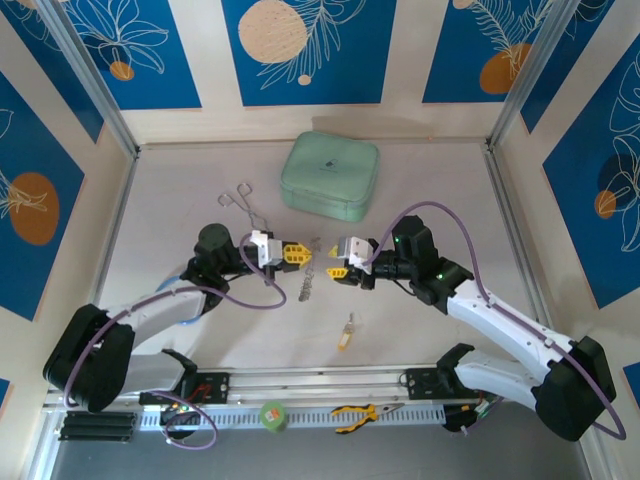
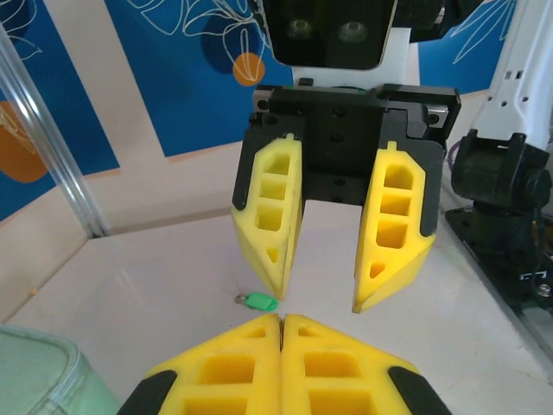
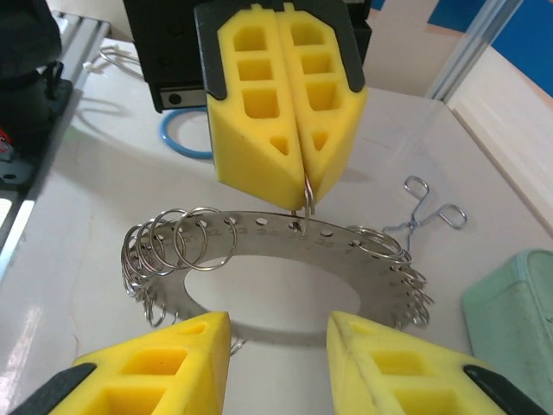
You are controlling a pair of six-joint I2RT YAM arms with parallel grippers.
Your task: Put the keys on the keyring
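We are steadying the keyring (image 3: pixel 259 235) with the left pincer (image 3: pixel 301 188) clamped on one small loop; the right pincer (image 3: pixel 278 333) is gaping empty just before it. The green key (image 2: pixel 259 302) is lying on the bench (image 2: pixel 164 259) beneath, but gripping the keyring with the right pincer too is probably coming next

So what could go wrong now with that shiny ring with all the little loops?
The shut left gripper pinches the silver keyring, fringed with small loops, by just one thin wire loop, so it could slip out or swing. The tiny yellow-headed key lies flat on the table, and the open right gripper may struggle to pick it up with its chunky yellow fingers.
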